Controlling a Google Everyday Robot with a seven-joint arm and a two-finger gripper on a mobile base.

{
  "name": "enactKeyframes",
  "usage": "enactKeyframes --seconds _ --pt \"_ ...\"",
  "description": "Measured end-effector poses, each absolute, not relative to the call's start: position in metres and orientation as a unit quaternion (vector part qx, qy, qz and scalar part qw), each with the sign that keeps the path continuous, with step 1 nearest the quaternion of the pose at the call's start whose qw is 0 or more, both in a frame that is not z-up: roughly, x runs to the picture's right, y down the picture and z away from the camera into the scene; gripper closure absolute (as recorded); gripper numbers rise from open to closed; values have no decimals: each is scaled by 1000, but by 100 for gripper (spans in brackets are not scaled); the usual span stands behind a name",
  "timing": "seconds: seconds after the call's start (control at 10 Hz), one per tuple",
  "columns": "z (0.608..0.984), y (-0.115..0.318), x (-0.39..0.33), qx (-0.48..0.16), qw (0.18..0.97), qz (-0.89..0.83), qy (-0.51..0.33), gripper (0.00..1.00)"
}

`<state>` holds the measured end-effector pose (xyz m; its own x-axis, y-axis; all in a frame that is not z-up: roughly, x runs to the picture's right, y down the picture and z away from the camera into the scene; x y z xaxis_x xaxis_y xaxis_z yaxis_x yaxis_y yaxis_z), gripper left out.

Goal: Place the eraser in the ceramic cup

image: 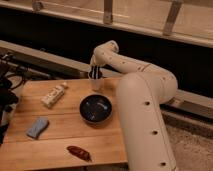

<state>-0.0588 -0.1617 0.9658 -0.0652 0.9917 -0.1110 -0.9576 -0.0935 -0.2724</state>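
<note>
Setting: wooden worktop (pixel 60 142) filling the lower left of the frame, with a dark wall and a pale ledge running behind it.
Arm: thick white arm (pixel 145 105) rises from the lower right, bends near centre right and reaches back to the upper centre.
Gripper: the gripper (pixel 95 74) points down at a slant at the upper centre, at the far edge of the worktop, directly over the ceramic cup.
Jaws: cannot tell if open or closed; the dark tip merges with the cup's rim.
Ceramic cup: the ceramic cup (pixel 96 85) is small, pale and upright, at the back edge of the worktop just beyond the dark bowl.
Eraser: not made out with certainty. Whether it sits at the gripper's tip or inside the cup cannot be told.
Dark bowl: the dark bowl (pixel 86 114) is wide and blue-black, at mid-frame just in front of the cup, with glints inside.
White packet: the white packet (pixel 54 95) is oblong with dark markings and lies at a slant, left of the bowl.
Blue pad: the blue pad (pixel 37 127) lies flat at lower left, near the worktop's left edge.
Red-brown item: the red-brown item (pixel 79 152) is long and glossy, near the front edge, well apart from the cup.
Left margin: dark cables (pixel 6 85) bunch against the worktop's edge.
</note>
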Motion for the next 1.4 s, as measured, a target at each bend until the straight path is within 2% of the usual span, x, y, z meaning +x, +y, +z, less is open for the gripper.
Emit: enactKeyframes --seconds 0.1,0.3,0.5,0.6,0.9,1.0,1.1,1.4 --pt "965 -162 -58 -132 669 729 -64 95" --pt "954 -171 -59 -120 664 734 -79 73" --pt "945 -178 -58 -107 661 737 -92 63" --pt "943 -181 -56 -102 660 738 -96 65" --pt "938 -185 -58 -90 660 738 -109 94" --pt "937 -186 -58 -87 660 738 -112 99" --pt "937 -186 -58 -86 658 739 -113 100" --pt "933 -190 -57 -80 655 742 -121 79"
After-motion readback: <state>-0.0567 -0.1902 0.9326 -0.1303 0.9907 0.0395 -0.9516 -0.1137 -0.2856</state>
